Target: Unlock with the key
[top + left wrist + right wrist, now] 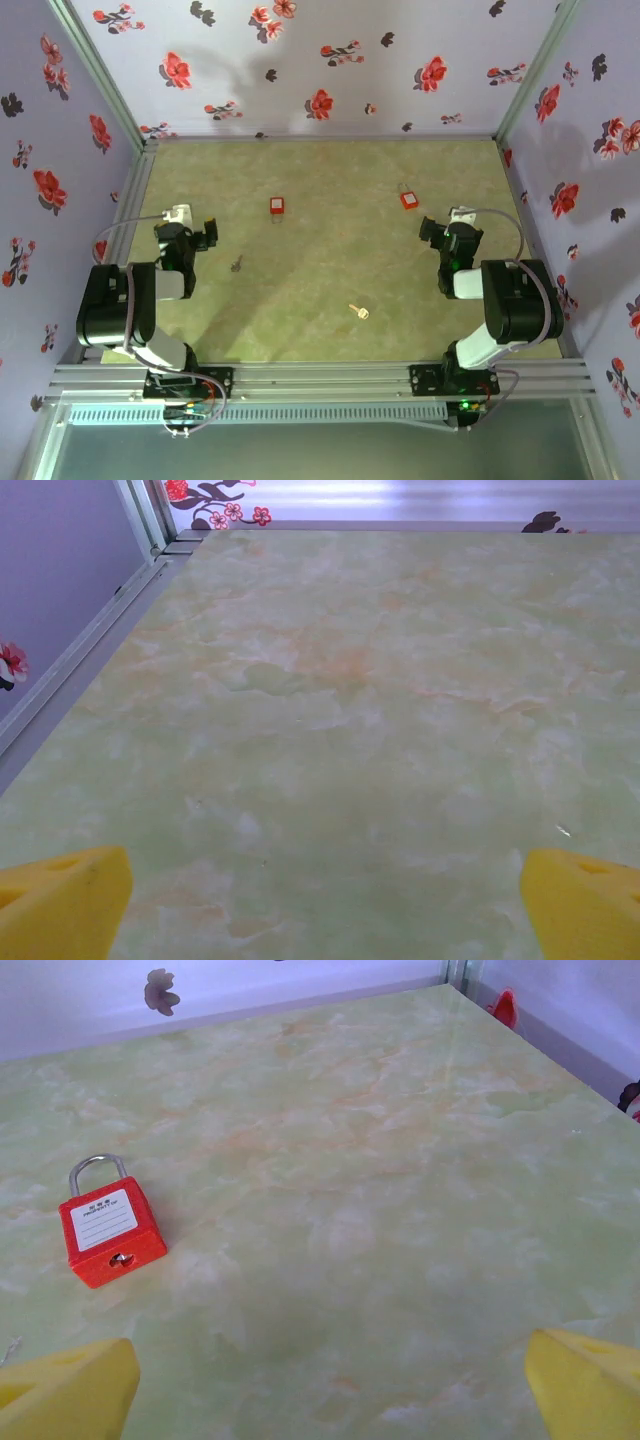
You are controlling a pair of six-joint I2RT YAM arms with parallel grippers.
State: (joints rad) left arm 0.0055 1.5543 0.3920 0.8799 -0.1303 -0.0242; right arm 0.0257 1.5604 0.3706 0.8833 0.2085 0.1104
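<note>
Roughly mid-table (330,170) lies a gold key (359,311), small and blurred; a dark key (237,264) lies nearer the left gripper (320,900). A red padlock (110,1230) sits just ahead of the right gripper (328,1380), and a second padlock (277,206) lies further left. Both grippers gape empty, their yellow fingertips (70,1390) cut off at the frame corners.

Green marbled table (330,290): left padlock (277,206), right padlock (408,200), dark key (237,264), gold key (359,312).

Two black arms (120,305), grey cables (118,228), yellow-tipped jaws
</note>
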